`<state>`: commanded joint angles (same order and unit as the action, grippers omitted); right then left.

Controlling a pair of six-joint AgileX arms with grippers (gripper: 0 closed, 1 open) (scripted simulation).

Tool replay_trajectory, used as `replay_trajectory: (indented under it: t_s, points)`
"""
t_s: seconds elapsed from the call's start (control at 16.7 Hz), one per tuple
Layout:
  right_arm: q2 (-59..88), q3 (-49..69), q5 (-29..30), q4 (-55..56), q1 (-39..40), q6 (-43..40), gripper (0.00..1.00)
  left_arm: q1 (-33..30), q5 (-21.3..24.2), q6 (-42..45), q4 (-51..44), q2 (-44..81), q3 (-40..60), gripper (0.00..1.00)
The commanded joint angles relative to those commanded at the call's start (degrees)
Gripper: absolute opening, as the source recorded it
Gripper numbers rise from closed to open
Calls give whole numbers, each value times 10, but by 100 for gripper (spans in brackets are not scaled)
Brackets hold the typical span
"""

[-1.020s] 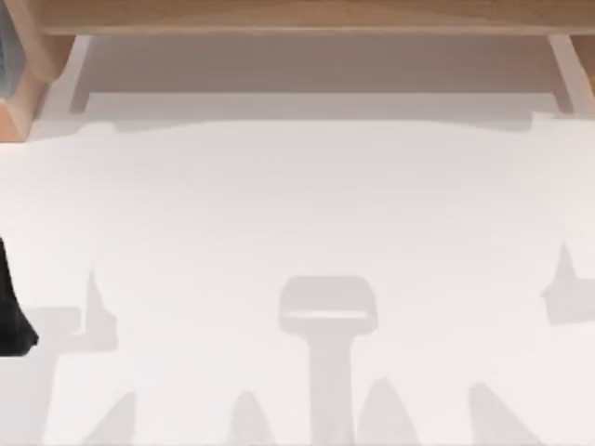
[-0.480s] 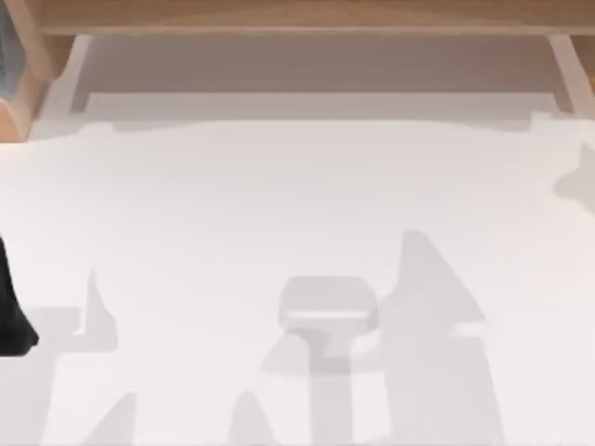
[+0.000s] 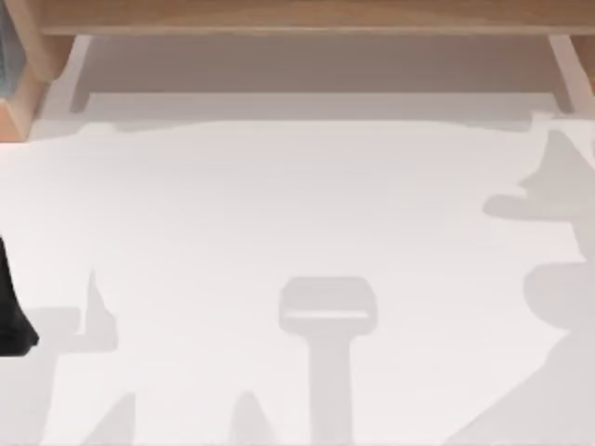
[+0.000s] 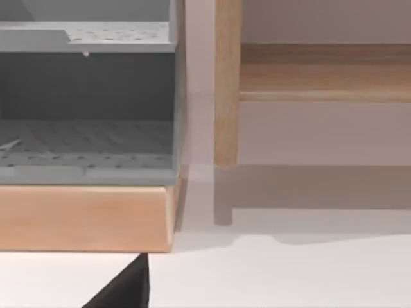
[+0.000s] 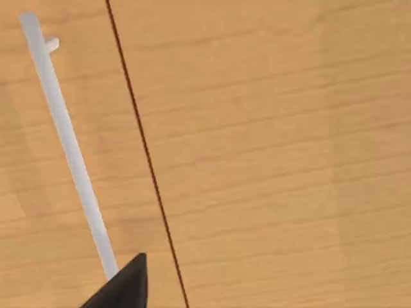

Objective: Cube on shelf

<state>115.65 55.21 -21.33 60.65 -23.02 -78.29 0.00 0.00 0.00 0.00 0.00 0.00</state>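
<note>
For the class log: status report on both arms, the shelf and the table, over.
Left arm parked at table's left edge. Right wrist view looks onto wood grain. Shelf spans the far side; grey rack beside its support. Cube not sighted; white table shows shadows.

No text, label, brand, number or sign can be read. The shelf (image 3: 307,17) and the white table (image 3: 297,214) are unmarked.

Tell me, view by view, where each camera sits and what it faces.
Top view: above the white table, looking down; the shelf runs along the far edge; a dark arm part sits at the left edge.
Left wrist view: low, facing the shelf and a grey rack; dark pincer tip.
Right wrist view: facing a light-brown wooden surface; dark pincer tip.
Top and left wrist views share the shelf.
</note>
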Motion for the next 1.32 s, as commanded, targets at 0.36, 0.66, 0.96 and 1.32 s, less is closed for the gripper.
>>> replay_trajectory:
  t_s: [0.36, 0.66, 0.96, 1.32]
  points:
    - [157, 75, -28, 83, -32, -106, 100, 0, 0, 0, 0, 0, 0, 100]
    - [161, 75, -28, 84, -30, -109, 100, 0, 0, 0, 0, 0, 0, 100]
    - [180, 118, -20, 63, -24, -110, 100, 0, 0, 0, 0, 0, 0, 100]
    - [192, 144, -15, 49, -19, -110, 100, 0, 0, 0, 0, 0, 0, 100]
